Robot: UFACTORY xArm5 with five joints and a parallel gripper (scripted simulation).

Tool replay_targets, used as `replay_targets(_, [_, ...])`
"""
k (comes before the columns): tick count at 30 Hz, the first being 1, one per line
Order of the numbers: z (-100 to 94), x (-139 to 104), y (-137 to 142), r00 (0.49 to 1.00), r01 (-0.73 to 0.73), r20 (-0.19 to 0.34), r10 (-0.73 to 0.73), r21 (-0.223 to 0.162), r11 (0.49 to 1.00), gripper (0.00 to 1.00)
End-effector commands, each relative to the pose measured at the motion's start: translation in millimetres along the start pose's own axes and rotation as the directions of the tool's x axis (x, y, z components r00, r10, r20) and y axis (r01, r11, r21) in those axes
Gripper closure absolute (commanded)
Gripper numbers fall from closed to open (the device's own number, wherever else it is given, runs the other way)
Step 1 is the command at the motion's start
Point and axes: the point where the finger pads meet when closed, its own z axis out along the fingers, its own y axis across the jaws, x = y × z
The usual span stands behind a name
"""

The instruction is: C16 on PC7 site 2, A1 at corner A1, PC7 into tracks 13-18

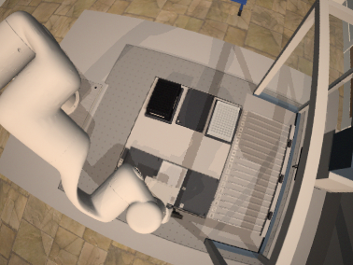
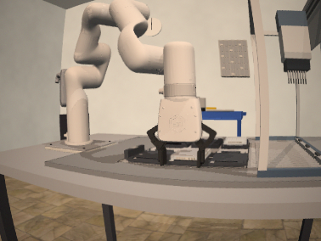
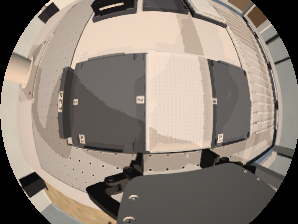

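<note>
PC7 (image 1: 198, 192) (image 2: 227, 159) (image 3: 107, 102) carries C16 (image 1: 172, 174) (image 2: 185, 154) (image 3: 179, 102) mid-carrier; pincer (image 1: 174, 213) (image 2: 181, 163) (image 3: 173, 160) apart, empty. We judge placement done, seating unconfirmed; next, align fingers for push toward rails (image 1: 252, 173) (image 2: 293, 154) (image 3: 257, 80).

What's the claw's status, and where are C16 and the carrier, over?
Claw open, holding nothing. C16 on the carrier's middle site. Carrier PC7 outside the rails.
</note>
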Motion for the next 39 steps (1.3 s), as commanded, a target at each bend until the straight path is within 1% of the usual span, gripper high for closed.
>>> replay_targets(1, [-1.6, 2.3, 1.4, 1.000, 0.001, 0.001, -0.001, -0.003, 1.000, 0.00])
replay_targets(24, [-1.6, 3.0, 1.4, 1.000, 0.001, 0.001, -0.001, -0.003, 1.000, 0.00])
replay_targets(39, [-1.6, -5.6, 1.4, 1.000, 0.001, 0.002, -0.001, -0.003, 1.000, 0.00])
